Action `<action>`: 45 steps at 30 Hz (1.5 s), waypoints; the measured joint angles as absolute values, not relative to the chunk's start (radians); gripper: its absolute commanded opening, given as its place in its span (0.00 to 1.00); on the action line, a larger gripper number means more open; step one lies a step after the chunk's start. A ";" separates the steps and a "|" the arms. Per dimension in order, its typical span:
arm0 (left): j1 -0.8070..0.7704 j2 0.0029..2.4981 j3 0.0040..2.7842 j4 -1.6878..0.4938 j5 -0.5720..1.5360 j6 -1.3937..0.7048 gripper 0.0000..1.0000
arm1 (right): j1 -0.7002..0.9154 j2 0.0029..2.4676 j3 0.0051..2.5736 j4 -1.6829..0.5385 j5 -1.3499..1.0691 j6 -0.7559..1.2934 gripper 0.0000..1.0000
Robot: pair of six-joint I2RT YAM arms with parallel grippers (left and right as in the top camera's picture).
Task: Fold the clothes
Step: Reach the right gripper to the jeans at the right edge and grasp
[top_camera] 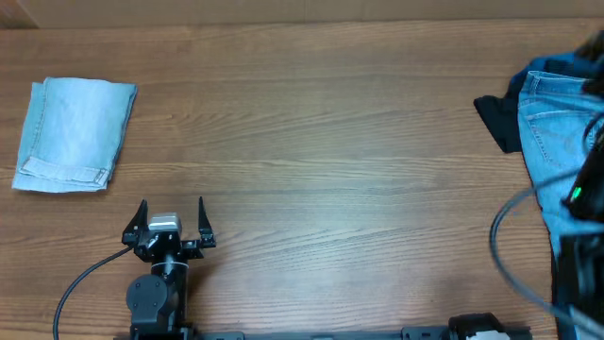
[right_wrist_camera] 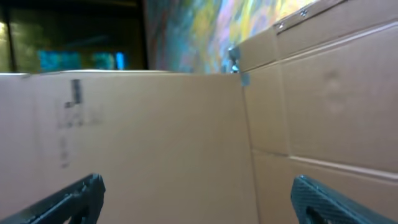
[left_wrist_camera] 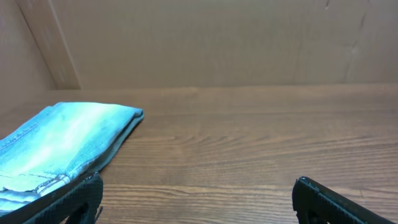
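folded jeans (top_camera: 74,135) lie flat in the upper left of the overhead frame, with the stitched band edge toward the bottom. in the left wrist view the folded jeans (left_wrist_camera: 62,146) fill the left side. an unfolded pile (top_camera: 559,142) of light-blue denim sits at the right edge, and a dark garment (top_camera: 498,121) pokes out on its left.

the left gripper (top_camera: 171,206) sits at the lower left, below and right of the folded jeans and apart from them. it points up the frame, fingers (left_wrist_camera: 68,200) spread wide with only bare table (top_camera: 330,170) between.

the right arm (top_camera: 583,246) is a blur at the right edge over the pile, with a cable (top_camera: 493,241) looping beside it. the right gripper (right_wrist_camera: 198,182) faces a cardboard wall (right_wrist_camera: 143,143), its fingers (right_wrist_camera: 336,199) spread with nothing between them.
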State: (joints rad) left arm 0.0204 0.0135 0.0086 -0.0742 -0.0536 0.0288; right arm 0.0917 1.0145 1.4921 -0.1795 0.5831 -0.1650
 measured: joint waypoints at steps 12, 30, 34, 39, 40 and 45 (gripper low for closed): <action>0.020 0.013 0.009 -0.075 -0.054 0.029 1.00 | -0.195 1.379 1.843 -0.524 0.349 -0.038 1.00; 0.020 0.013 0.009 -0.075 -0.054 0.029 1.00 | -0.339 1.643 1.848 -0.712 0.279 0.550 1.00; 0.020 0.013 0.009 -0.075 -0.054 0.029 1.00 | -0.377 1.771 1.848 -0.700 0.258 0.639 1.00; 0.020 0.013 0.009 -0.075 -0.054 0.029 1.00 | -0.434 1.945 1.848 -0.632 0.212 0.753 1.00; 0.020 0.013 0.009 -0.075 -0.054 0.029 1.00 | -0.446 1.974 1.848 -0.622 0.206 0.775 1.00; 0.020 0.013 0.009 -0.075 -0.054 0.029 1.00 | -0.488 2.096 1.848 -0.584 0.186 0.863 1.00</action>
